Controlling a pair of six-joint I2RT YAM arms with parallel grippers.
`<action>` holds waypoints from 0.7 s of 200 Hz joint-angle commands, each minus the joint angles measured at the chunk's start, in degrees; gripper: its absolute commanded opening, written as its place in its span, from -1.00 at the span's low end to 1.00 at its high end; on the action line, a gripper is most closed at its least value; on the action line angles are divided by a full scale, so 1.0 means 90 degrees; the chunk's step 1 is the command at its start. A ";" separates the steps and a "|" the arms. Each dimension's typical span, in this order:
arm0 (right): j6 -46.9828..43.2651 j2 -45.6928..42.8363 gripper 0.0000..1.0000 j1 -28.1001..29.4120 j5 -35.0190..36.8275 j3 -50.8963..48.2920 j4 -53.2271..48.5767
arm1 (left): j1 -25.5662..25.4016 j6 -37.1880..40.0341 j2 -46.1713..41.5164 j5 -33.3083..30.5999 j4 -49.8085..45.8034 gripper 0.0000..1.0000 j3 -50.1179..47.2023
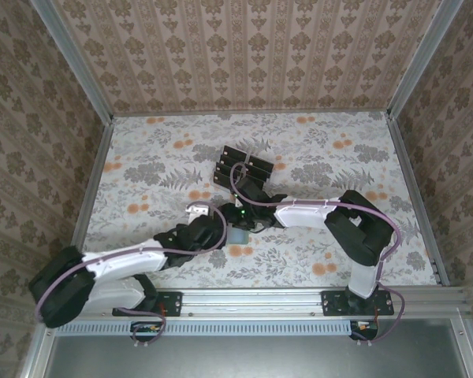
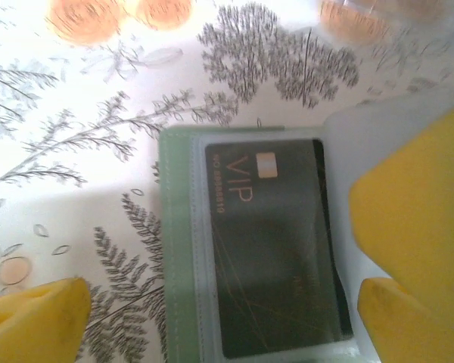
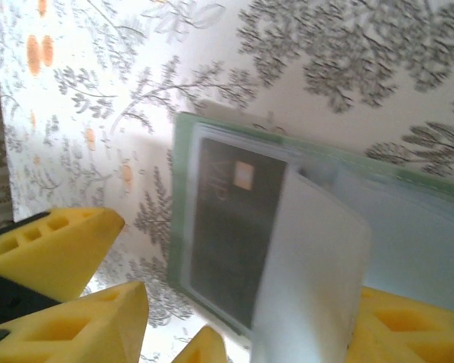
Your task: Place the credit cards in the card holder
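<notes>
Status: task partly done.

- Card holder (image 2: 180, 249) lies open on the flowered desk (image 1: 331, 157), centre of the top view, between the two arms.
- One black credit card (image 2: 280, 249) marked "VIP" sits inside a clear sleeve (image 2: 204, 302) of the card holder. It looks fully seated, with its edges inside the sleeve border.
- A clear flap (image 3: 310, 257) next to that pocket stands lifted off the card holder, lower centre of the right wrist view. The pocket under it looks empty as far as visible.
- More black credit cards (image 1: 248, 167) are left in the rack (image 1: 235, 153), just above centre in the top view and near the card holder but apart from it. Count not readable.

Grippers:
- Left gripper (image 2: 219, 296) is spread wide, holding nothing, its fingers either side of the card holder.
- Right gripper (image 3: 265, 333) is at the lifted flap. I cannot tell whether it pinches the flap or only props it.

Judgement: one card is in. What is left is to fetch the cards from the rack and load the free pockets.
</notes>
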 commanded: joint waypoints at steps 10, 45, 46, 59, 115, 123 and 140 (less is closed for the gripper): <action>0.0035 0.0219 0.28 0.0181 -0.0036 0.0533 -0.0352 | 0.0009 -0.0579 -0.1236 -0.0642 -0.0755 1.00 -0.0238; 0.0008 0.0734 0.28 0.0300 0.0022 0.1064 -0.0553 | 0.0096 -0.0695 -0.1937 -0.0723 -0.1177 1.00 -0.0242; 0.0011 0.0752 0.28 0.0304 0.0023 0.1078 -0.0565 | 0.0102 -0.0696 -0.1944 -0.0720 -0.1187 1.00 -0.0246; 0.0004 0.1005 0.28 0.0324 0.0033 0.1263 -0.0603 | 0.0138 -0.0706 -0.2018 -0.0696 -0.1244 1.00 -0.0222; -0.0147 0.1446 0.28 0.0345 -0.0032 0.1740 -0.0824 | 0.0301 -0.0728 -0.2015 -0.0539 -0.1402 1.00 -0.0078; -0.0193 0.1398 0.28 0.0342 -0.0062 0.1769 -0.0856 | 0.0336 -0.0726 -0.2008 -0.0514 -0.1406 1.00 -0.0063; -0.0235 0.1197 0.28 0.0309 -0.0124 0.1787 -0.0922 | 0.0433 -0.0725 -0.1958 -0.0424 -0.1430 1.00 -0.0051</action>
